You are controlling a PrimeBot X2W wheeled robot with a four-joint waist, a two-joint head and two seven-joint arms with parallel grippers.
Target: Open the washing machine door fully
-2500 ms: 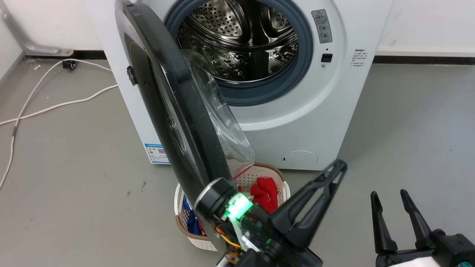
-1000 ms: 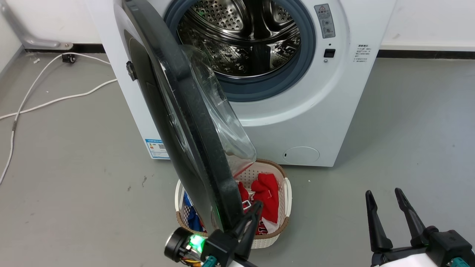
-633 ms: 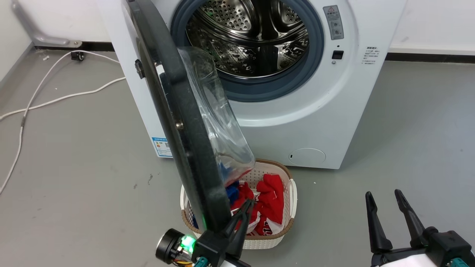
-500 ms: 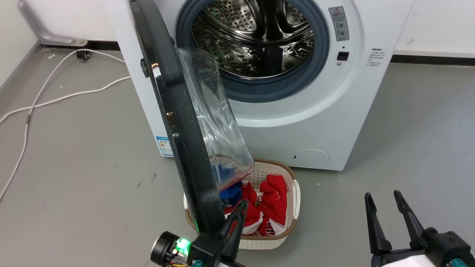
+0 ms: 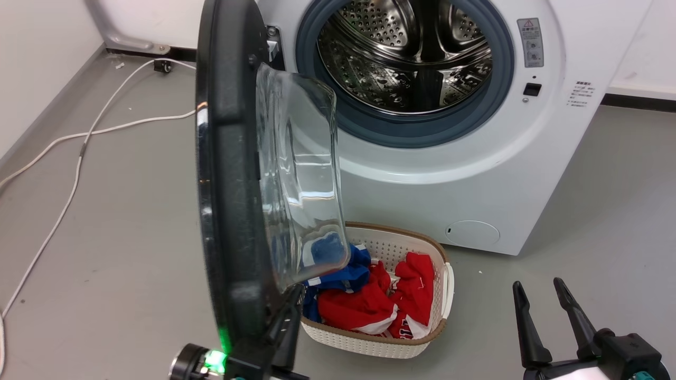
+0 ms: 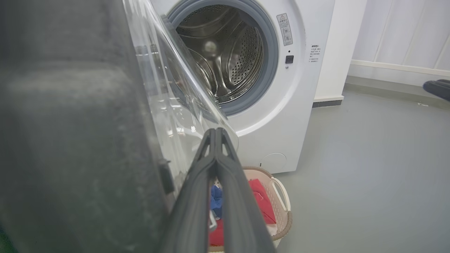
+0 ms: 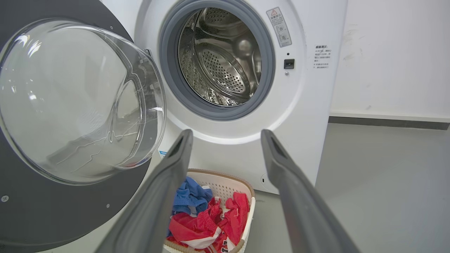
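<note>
Grey smooth floor (image 5: 105, 237) is stretching out on both sides of one white front-loading washing machine (image 5: 475, 174), which is standing against a white wall. One large round black washing machine door with a bulging clear glass bowl (image 5: 227, 158) is hanging from the machine's left side, swung out toward the near side and showing edge-on in the head view. One perforated steel drum (image 5: 412, 58) is lying exposed inside one grey rubber ring (image 5: 412, 137), and one small round white flap (image 5: 471, 233) is sitting low on the front panel.

One white plastic basket with a brown rim (image 5: 369, 343) is sitting on the floor near the machine, just right of the door's near edge, holding red clothes (image 5: 359, 306) and blue clothes (image 5: 338, 274). Two white cable strands (image 5: 79, 153) are trailing across the far left floor.

Bare floor is lying open left of the door and right of the basket.

Two grippers are showing. The left gripper (image 5: 296, 295) is resting against the inner side of the door's near lower edge, its fingers pressed together with nothing between them; in the left wrist view the door's dark rim (image 6: 70, 123) is looming just left of them (image 6: 215, 130). The right gripper (image 5: 536, 283) is hovering with fingers spread, well right of the door (image 7: 21, 211) and holding nothing (image 7: 226, 133).
</note>
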